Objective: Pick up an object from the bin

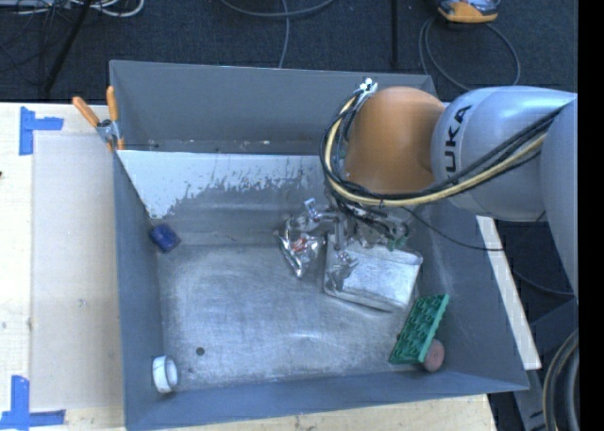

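Observation:
My gripper [321, 242] hangs low in the middle-right of the bin, just under the arm's orange cover. Its metal parts sit at the left edge of a flat silver-grey packet [385, 278] that lies on the bin floor. Whether it touches the packet I cannot tell. A green studded block [421, 329] leans in the near right corner, below the packet. A small pinkish round thing [434, 356] rests against the block's lower end.
A small blue thing [165, 238] lies at the left wall where the sloped back meets the floor. A white roll [163, 372] sits in the near left corner, with a tiny dark speck [200, 352] beside it.

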`<state>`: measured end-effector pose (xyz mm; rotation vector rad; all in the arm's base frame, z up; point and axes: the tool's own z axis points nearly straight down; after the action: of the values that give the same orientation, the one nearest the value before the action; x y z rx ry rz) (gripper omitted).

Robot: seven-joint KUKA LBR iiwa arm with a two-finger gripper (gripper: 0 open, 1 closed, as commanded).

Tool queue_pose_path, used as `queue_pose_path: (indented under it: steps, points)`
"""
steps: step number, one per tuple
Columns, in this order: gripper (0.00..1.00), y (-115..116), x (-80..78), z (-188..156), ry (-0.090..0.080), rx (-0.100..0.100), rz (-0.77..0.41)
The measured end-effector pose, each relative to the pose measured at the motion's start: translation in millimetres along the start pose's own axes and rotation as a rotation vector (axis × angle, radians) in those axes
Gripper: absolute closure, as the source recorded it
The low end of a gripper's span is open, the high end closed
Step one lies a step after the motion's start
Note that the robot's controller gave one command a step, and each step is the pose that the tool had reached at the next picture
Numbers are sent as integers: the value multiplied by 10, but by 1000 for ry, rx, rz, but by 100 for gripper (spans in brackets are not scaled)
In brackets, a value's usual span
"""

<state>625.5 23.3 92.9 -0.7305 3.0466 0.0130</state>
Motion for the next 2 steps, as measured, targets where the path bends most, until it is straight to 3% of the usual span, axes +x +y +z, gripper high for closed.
queue_pose_path:
  steps: [1, 2]
  points:
    - [100, -25, 41, 56, 6, 5, 1]
    - [100, 164, 9, -262, 7, 4, -364]
